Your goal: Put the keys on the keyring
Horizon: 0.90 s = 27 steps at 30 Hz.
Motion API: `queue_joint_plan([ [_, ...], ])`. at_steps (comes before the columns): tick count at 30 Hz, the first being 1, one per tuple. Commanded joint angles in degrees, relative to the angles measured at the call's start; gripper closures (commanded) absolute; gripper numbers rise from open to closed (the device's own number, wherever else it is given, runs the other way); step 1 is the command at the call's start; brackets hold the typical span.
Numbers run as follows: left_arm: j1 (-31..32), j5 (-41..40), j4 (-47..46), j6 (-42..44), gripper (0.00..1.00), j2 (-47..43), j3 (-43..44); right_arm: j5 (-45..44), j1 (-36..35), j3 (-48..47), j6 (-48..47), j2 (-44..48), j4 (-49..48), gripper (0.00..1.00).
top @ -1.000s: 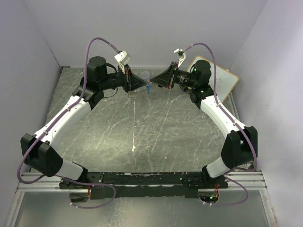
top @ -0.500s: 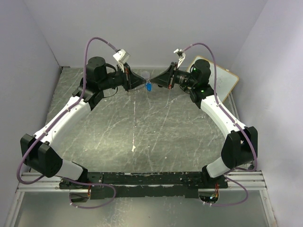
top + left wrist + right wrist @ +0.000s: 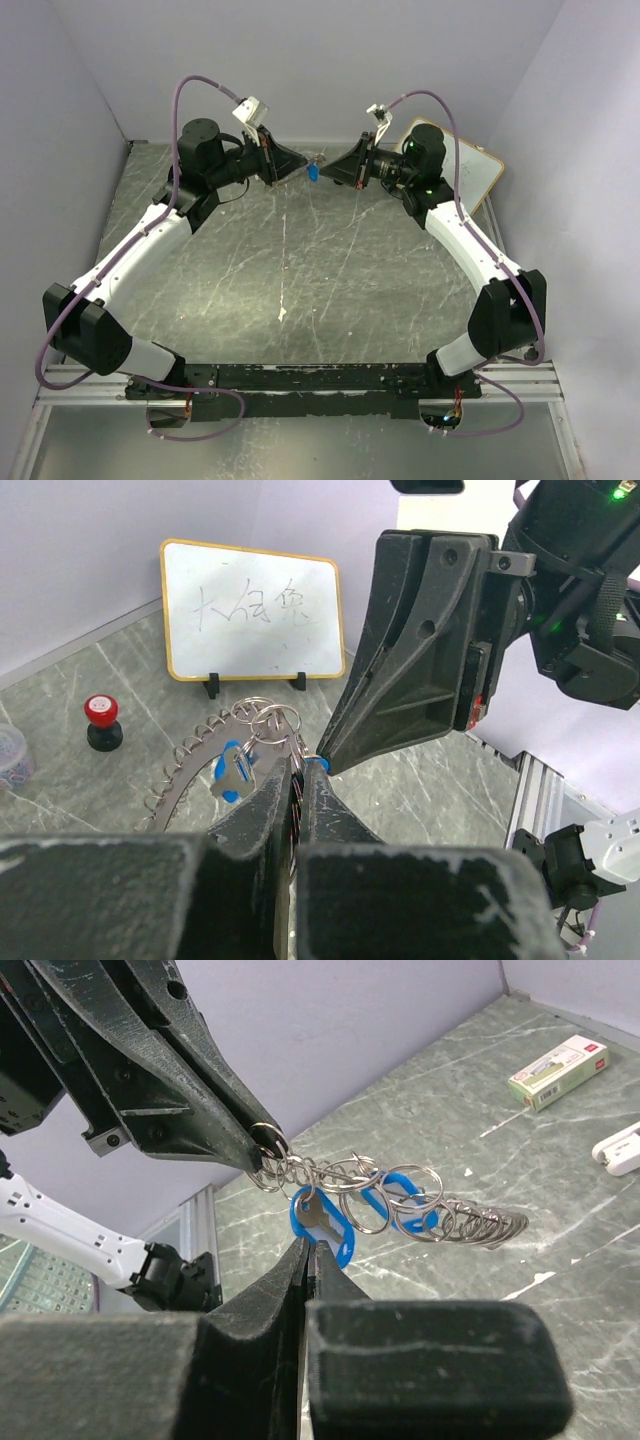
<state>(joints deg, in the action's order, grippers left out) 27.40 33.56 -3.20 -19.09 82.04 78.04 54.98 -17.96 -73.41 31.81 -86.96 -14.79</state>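
From above, the left gripper (image 3: 300, 168) and right gripper (image 3: 326, 172) meet tip to tip over the far end of the table (image 3: 300, 280). The keys (image 3: 313, 172) show only as a blue speck between them. The back wall is near; the side walls stand well apart from both grippers. A whiteboard (image 3: 478, 172) leans in the far right corner, behind the right arm.

In the left wrist view, the left gripper (image 3: 297, 770) is clenched, its tips just beside the right gripper (image 3: 325, 760), whose bulk blocks the centre and right. The keyring (image 3: 190, 765) hangs tilted left of the fingers, with one of the keys (image 3: 235, 767) on it. Beyond stand the whiteboard (image 3: 255, 610), a knob (image 3: 100, 720) and a cup (image 3: 10, 758) at the left edge, all apart from the ring.

In the right wrist view, the right gripper (image 3: 308, 1250) is closed and seems to pinch the lower edge of the blue-and-white key (image 3: 320, 1225). The left gripper (image 3: 258, 1158) grasps the keyring (image 3: 470, 1222) by its end coils; the ring stretches rightward in the air, with the oval key (image 3: 405, 1195) further along. Only this view shows a box (image 3: 556, 1060) and a white piece (image 3: 618, 1148) on the table, well apart.
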Motion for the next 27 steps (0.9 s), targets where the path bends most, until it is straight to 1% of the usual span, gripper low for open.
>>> queue_joint_plan([
  [1, 0.24, -1.5, -4.27, -0.51, 0.93, -1.0, 0.0, -1.71, 0.48, -1.15, -3.7, 2.95, 2.27, 1.0],
  [4, 0.25, -1.88, -4.39, -2.73, 0.93, -0.92, 0.01, -2.58, 0.52, -0.19, -6.01, 4.1, 2.41, 0.81],
  [5, 0.24, -2.09, -4.48, -3.06, 0.93, -0.92, -0.04, -2.93, 0.48, 0.33, -6.57, 4.61, 2.17, 0.77],
  [9, 0.21, -2.56, -5.25, -3.77, 0.93, -0.83, -0.23, -2.97, 0.39, 1.42, -7.78, 6.01, 1.62, 0.72],
  [14, 0.29, -2.88, -5.75, -4.5, 0.93, -0.5, -0.17, -3.09, -0.16, 1.78, -9.0, 5.8, 2.19, 0.6],
  [19, 0.27, -2.99, -6.07, -5.07, 0.93, -0.23, 0.08, -6.38, -2.29, 1.68, -12.94, 5.36, 4.06, 0.59],
  [23, 0.29, -2.96, -6.29, -5.41, 0.93, -0.06, 0.09, -12.67, -5.9, 1.31, -18.98, 5.55, 6.17, 0.58],
  [27, 0.29, -2.98, -6.42, -5.56, 0.93, -0.15, 0.01, -15.43, -7.8, -0.03, -21.09, 4.22, 8.31, 0.58],
])
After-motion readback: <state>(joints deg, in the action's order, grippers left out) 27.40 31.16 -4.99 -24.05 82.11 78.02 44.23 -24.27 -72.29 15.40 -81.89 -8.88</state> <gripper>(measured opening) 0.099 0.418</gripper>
